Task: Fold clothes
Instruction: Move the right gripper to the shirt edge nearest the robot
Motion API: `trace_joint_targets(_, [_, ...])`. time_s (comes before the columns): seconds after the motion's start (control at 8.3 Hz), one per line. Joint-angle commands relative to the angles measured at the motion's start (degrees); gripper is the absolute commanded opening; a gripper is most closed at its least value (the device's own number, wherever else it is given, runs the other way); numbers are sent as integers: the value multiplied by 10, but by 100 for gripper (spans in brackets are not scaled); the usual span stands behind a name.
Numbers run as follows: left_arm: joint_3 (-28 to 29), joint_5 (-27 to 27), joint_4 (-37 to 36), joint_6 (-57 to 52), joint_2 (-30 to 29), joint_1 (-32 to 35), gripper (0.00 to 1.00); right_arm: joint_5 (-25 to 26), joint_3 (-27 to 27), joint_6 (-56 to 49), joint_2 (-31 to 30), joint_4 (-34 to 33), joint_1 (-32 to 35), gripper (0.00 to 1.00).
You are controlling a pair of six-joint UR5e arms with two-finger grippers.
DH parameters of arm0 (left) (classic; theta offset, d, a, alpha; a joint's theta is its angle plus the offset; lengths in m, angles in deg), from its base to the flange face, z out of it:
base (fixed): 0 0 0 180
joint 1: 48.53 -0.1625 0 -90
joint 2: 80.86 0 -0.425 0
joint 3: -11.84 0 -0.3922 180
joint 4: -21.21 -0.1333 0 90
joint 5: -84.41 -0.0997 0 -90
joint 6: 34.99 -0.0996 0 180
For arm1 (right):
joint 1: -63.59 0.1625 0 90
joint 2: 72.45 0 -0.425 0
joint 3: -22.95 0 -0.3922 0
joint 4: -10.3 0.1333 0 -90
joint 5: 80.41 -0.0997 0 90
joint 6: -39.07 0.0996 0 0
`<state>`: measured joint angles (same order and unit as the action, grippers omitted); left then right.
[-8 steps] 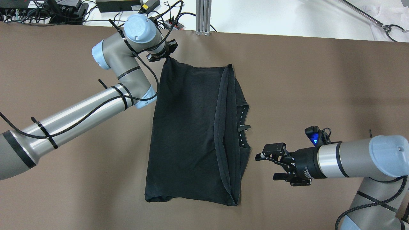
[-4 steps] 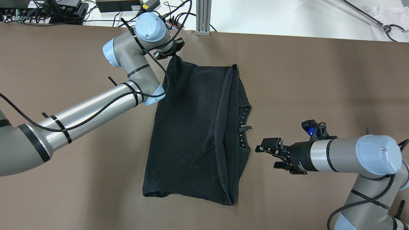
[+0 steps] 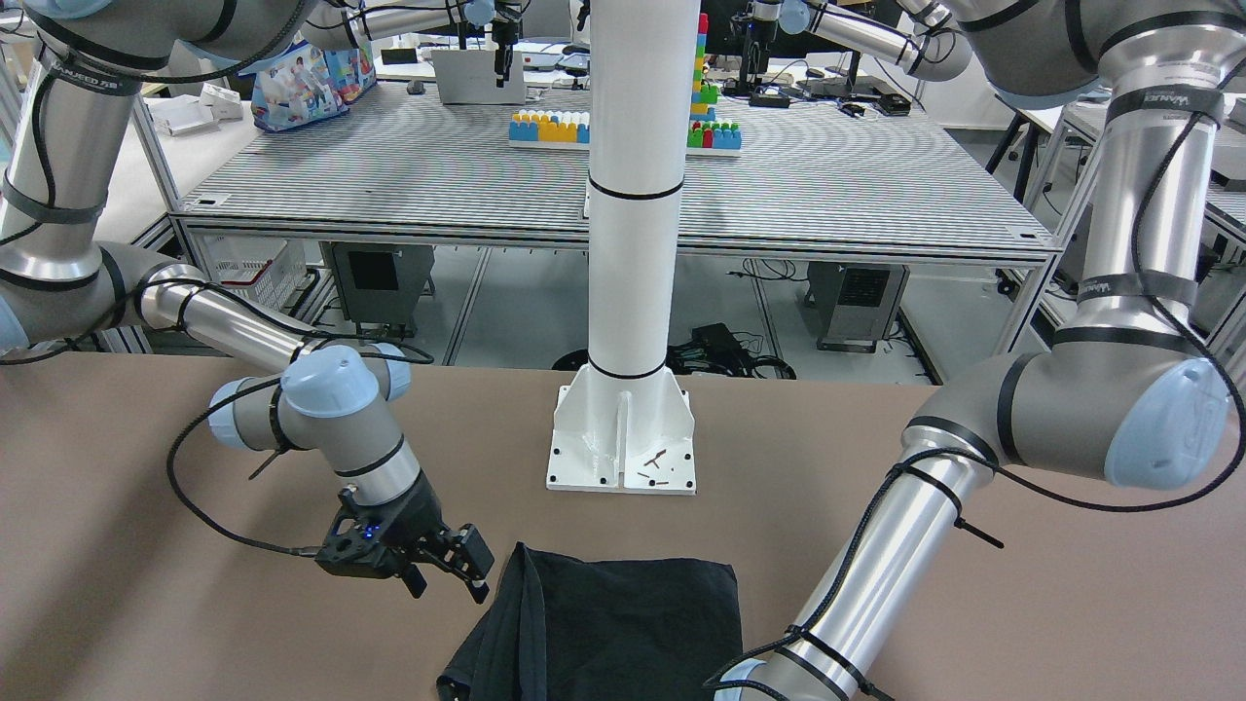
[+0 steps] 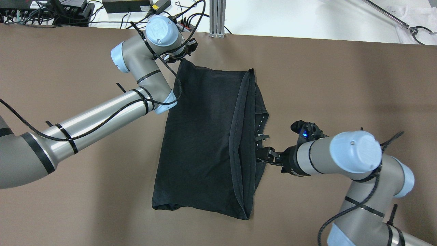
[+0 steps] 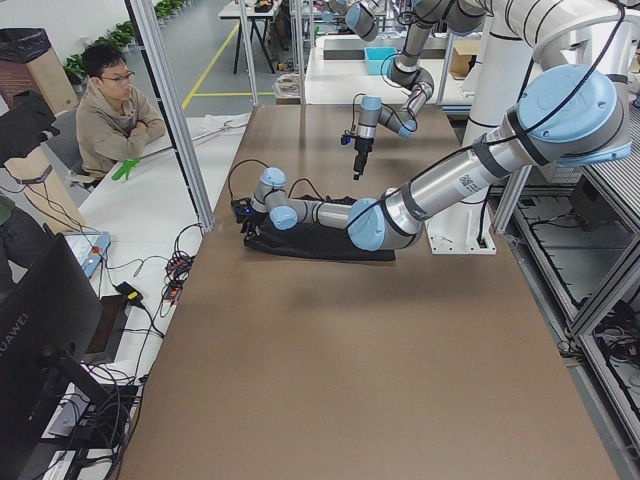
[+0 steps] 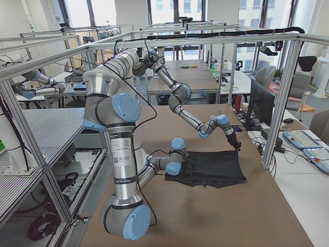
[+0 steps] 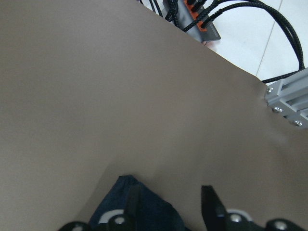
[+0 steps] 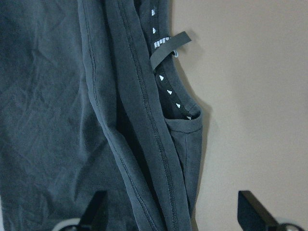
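The black cloth (image 4: pixel 205 136) lies folded on the brown table, its collar and label (image 4: pixel 259 136) at the right edge. It also shows in the front view (image 3: pixel 623 623). My left gripper (image 4: pixel 182 56) is at the cloth's far left corner. In the left wrist view (image 7: pixel 168 197) its fingers stand apart, with the corner (image 7: pixel 144 211) lying under them. My right gripper (image 4: pixel 264 158) is open at the cloth's right edge by the collar. In the right wrist view (image 8: pixel 173 202) its fingers spread wide over the collar hem (image 8: pixel 183 125). It also shows open in the front view (image 3: pixel 453 574).
The white pillar's base plate (image 3: pixel 623 438) stands behind the cloth on the robot's side. A power strip with cables (image 4: pixel 184 25) and an aluminium post (image 4: pixel 217 18) sit at the table's far edge. A person (image 5: pixel 110 110) sits beyond that edge.
My left gripper carried the far corner right and farther away, and the raised peak has flattened. My right gripper moved left to the collar edge of the cloth.
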<state>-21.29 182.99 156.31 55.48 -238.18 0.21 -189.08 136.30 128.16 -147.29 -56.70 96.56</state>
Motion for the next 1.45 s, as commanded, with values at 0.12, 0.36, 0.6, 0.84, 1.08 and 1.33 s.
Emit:
trace_joint_targets(0.12, [-16, -1, -1, -24, 10, 20, 100, 174, 0, -250, 181, -355, -119, 95])
trace_joint_targets(0.36, [-32, 28, -1, -61, 42, 52, 100, 183, -16, -269, 224, -404, -151, 89])
trace_joint_targets(0.6, [-61, 28, -2, -76, 73, 58, 100, 249, -43, -277, 222, -403, -193, 65])
trace_joint_targets(0.84, [-64, 22, -2, -72, 75, 58, 100, 252, -86, -309, 224, -379, -197, 60])
trace_joint_targets(1.08, [-87, 23, -2, -69, 90, 58, 100, 253, -89, -310, 220, -361, -201, 50])
trace_joint_targets(1.33, [-97, 22, -2, -70, 101, 56, 100, 254, -91, -327, 219, -361, -200, 48])
